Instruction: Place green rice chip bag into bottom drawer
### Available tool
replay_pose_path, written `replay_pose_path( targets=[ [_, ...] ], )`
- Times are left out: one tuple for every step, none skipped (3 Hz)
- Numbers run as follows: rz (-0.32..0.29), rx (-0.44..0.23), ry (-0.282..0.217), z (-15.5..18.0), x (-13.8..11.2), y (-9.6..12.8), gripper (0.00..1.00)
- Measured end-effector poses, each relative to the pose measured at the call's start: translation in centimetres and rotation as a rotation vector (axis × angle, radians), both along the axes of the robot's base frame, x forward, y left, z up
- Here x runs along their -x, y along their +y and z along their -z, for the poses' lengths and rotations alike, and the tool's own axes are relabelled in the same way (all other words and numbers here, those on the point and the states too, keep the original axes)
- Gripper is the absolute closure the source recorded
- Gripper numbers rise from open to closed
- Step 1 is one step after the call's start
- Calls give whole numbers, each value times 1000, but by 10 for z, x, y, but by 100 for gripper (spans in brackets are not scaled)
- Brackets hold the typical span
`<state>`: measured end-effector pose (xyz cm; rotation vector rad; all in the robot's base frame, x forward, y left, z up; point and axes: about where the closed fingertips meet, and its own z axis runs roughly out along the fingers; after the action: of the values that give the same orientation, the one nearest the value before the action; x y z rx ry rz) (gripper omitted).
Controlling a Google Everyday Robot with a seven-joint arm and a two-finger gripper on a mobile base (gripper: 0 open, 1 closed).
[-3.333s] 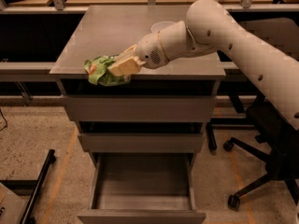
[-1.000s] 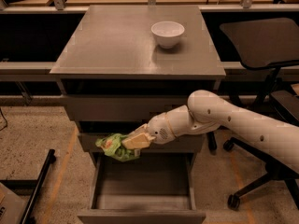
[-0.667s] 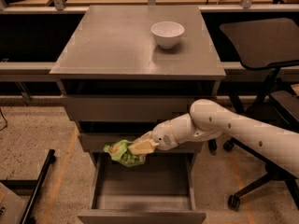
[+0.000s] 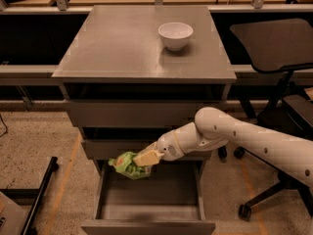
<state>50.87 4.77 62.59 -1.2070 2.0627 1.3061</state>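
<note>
The white arm (image 4: 254,138) reaches in from the right, and its claw (image 4: 142,159) sits low in front of the grey cabinet, just under the front of the middle drawer (image 4: 110,148). The tan fingers (image 4: 148,156) are closed down on the green rice chip bag (image 4: 123,163), pinching its right side so that the crumpled pouch sticks out to the left of the claw. The bag hangs over the far left part of the bottom drawer (image 4: 146,202), which is pulled out toward the near side with its grey box-like inside showing; the bag looks clear of the drawer's floor. The top drawer (image 4: 142,112) above is pushed in. On the cabinet's tabletop (image 4: 117,48) a white bowl (image 4: 175,34) stands upright toward the far right, well apart from the claw and the bag. A dark office chair (image 4: 274,43) stands to the right of the cabinet, its wheeled base partly behind the arm. A black bar (image 4: 41,195) lies on the speckled floor at the near left.
</note>
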Motion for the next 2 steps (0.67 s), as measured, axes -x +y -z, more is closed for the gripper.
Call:
replay_pose_path(
  targets=[
    [23, 18, 59, 26, 1, -8, 100],
    [49, 36, 103, 52, -4, -20, 100]
  ],
)
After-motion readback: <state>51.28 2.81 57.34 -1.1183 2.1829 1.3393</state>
